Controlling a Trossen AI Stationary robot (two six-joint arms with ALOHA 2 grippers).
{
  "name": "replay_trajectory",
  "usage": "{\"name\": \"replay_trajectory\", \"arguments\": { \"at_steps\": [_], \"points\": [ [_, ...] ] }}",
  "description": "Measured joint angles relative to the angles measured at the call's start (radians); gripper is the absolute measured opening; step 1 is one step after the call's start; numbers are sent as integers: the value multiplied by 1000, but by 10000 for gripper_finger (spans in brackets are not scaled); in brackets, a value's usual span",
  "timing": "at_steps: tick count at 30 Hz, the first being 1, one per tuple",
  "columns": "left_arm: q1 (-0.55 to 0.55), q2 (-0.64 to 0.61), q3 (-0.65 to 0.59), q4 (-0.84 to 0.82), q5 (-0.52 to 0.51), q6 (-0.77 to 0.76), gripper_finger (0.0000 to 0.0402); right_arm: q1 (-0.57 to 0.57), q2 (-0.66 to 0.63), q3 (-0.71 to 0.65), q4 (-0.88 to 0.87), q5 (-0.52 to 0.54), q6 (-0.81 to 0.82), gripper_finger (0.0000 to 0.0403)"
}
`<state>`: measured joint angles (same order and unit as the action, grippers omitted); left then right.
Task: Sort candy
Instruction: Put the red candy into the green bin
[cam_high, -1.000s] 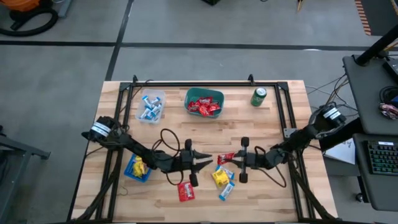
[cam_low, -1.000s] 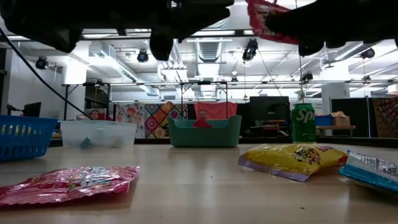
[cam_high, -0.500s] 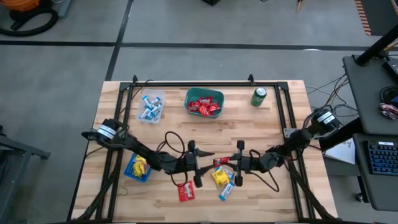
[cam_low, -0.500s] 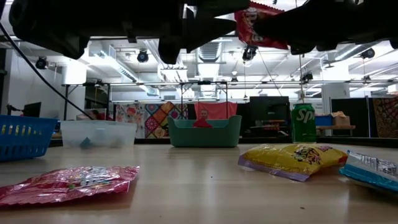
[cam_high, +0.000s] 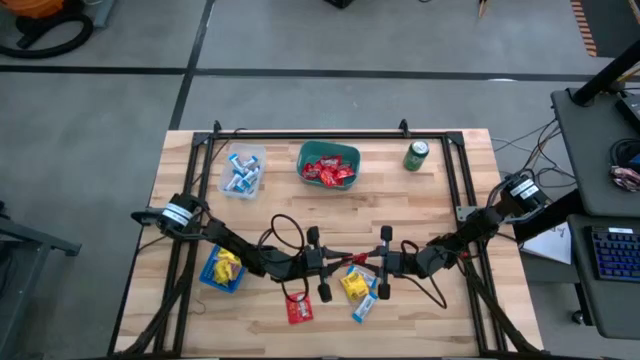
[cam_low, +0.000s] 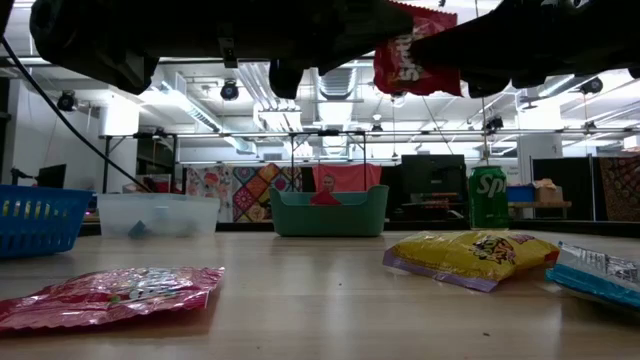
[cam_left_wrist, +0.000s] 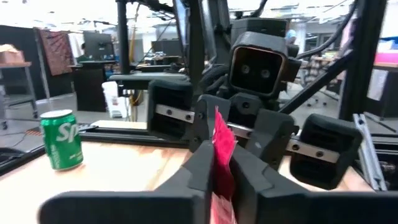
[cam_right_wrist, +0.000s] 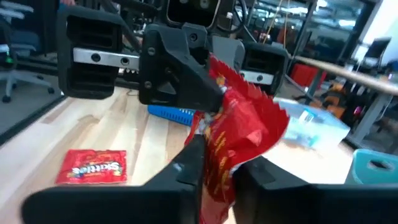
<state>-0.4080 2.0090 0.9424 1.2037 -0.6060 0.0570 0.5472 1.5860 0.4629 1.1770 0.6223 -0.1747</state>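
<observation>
Midair, red packet between grippers.

Overhead view of the wooden table. The left gripper and right gripper meet tip to tip at the table's near centre, a red packet between them. Below lie a yellow packet, a blue-and-white wrapper and a second red packet. A clear tub, green bin and green can line the far edge; a blue basket sits left.
</observation>
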Motion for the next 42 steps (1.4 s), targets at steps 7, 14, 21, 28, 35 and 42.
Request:
{"name": "replay_trajectory", "arguments": {
  "at_steps": [7,14,21,28,35,42],
  "points": [
    [1,-22,-3,-34,-72,-6,5,0,-25,0,-23,9,47,116],
    [32,-150,-5,-321,-233,2,2,0,-122,0,-174,125,164,171],
    [142,-267,-5,-602,-262,2,1,0,-274,-1,-459,224,379,191],
    [329,-296,-6,-697,-149,-7,0,0,-329,-1,-552,216,411,188],
    [494,-293,-8,-708,-22,-14,0,0,-307,-1,-564,216,412,187],
    [614,-285,-8,-710,43,-50,0,-5,-306,-1,-570,216,410,187]
  ]
}}
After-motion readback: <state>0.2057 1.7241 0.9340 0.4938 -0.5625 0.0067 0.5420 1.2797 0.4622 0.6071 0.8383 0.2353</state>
